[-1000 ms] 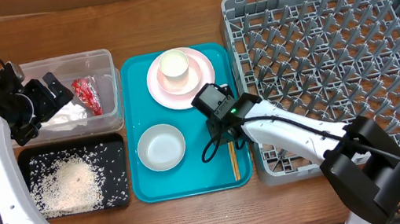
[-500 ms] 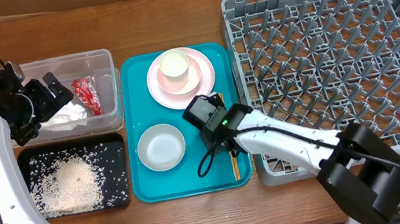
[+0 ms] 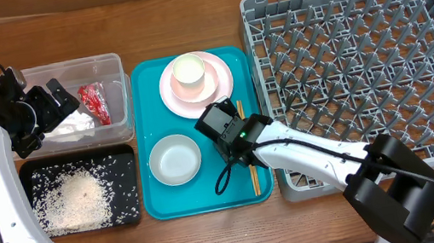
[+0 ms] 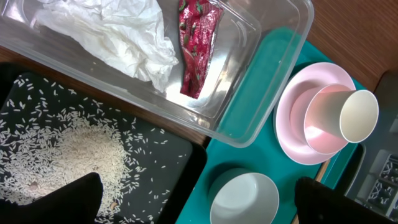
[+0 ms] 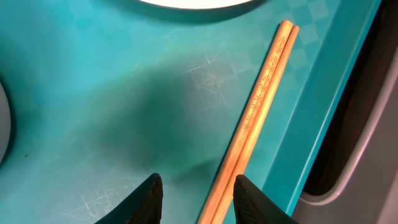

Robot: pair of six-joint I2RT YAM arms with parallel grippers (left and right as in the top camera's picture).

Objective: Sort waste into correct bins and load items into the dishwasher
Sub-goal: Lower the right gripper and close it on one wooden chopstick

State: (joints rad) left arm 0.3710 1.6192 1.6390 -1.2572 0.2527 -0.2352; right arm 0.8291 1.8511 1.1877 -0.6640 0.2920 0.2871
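Thin smooth wooden chopsticks (image 5: 258, 115), side by side on scuffed glossy teal tray (image 5: 93, 124), running down between right gripper's (image 5: 196, 198) parted black tips, unclamped, left gripper (image 3: 58, 98) spread wide at clear tub (image 3: 114, 68), upper left.

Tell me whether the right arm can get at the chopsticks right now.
Probably yes: the right gripper hangs open over the chopsticks, which lie bare on the tray. The rim beside them may crowd the grip.

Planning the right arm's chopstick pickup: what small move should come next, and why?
Probably lower the right gripper straight down. Its open jaws hang above the chopsticks and straddle them, and the chopsticks lie flat on the teal tray near its edge, not yet gripped.
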